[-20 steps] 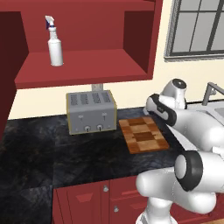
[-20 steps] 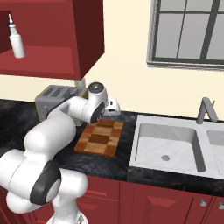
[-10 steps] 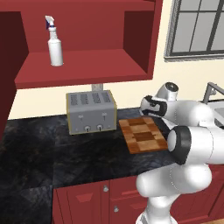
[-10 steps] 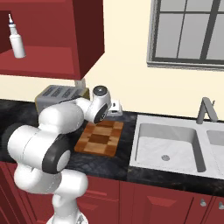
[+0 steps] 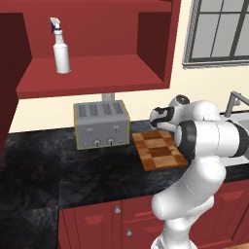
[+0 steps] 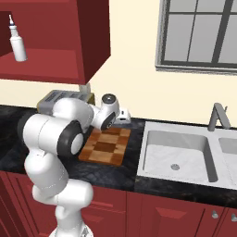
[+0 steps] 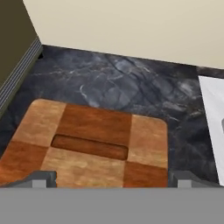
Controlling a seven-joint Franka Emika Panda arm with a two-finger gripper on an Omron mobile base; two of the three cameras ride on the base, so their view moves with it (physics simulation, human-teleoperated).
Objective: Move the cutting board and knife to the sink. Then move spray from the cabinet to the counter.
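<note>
The checkered wooden cutting board lies flat on the black counter between toaster and sink. My gripper hovers above the board, open, with nothing between its fingertips. The knife is hidden from me. At the right sits the white sink with its grey faucet. On the open shelf of the dark red cabinet, up at the left, stands the white spray.
A grey toaster stands just left of the board, against the cream wall. A window is above the sink. Bare counter lies between board and wall, and more stretches left of the toaster.
The arm has folded in on itself, its elbow rising in front of the board. The hand has shifted slightly left above the board's far end. The jaws stay open.
</note>
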